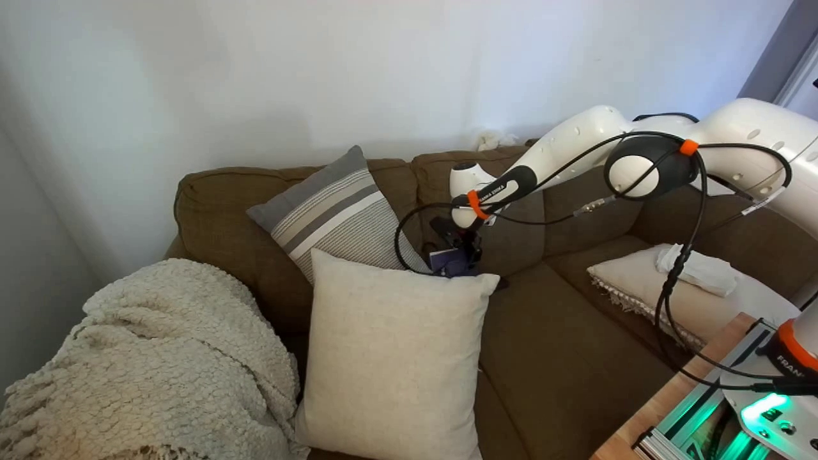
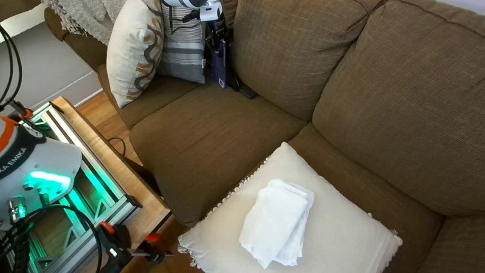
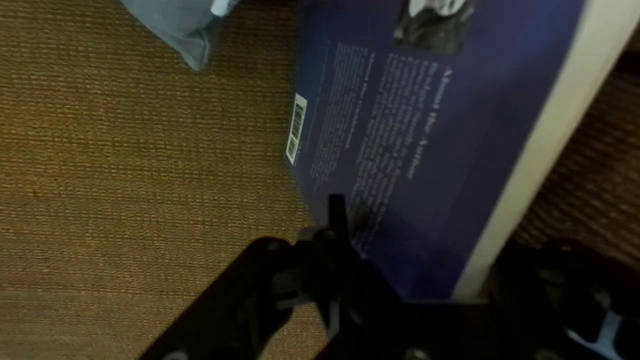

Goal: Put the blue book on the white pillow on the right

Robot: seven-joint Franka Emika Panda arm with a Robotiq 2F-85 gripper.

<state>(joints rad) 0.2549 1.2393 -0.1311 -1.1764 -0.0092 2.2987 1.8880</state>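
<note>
The blue book (image 1: pixel 449 262) stands upright on the sofa seat near the backrest; its dark blue-purple cover also shows in an exterior view (image 2: pixel 218 66). In the wrist view the book (image 3: pixel 425 150) is close up, back cover and page edges visible. My gripper (image 2: pixel 219 36) is at the book's upper part. In the wrist view the gripper (image 3: pixel 420 225) looks open, fingers apart around the book; one fingertip is before the cover, the other is hidden behind the book. The white pillow (image 2: pixel 341 231), off-white and fringed, lies flat on the right seat; it also shows in an exterior view (image 1: pixel 632 271).
A folded white cloth (image 2: pixel 276 220) lies on the white pillow. A plump cream pillow (image 1: pixel 393 364) and a grey striped pillow (image 1: pixel 339 211) stand beside the book. A black object (image 2: pixel 246 90) lies behind it. A fleece blanket (image 1: pixel 172 358) covers the sofa arm.
</note>
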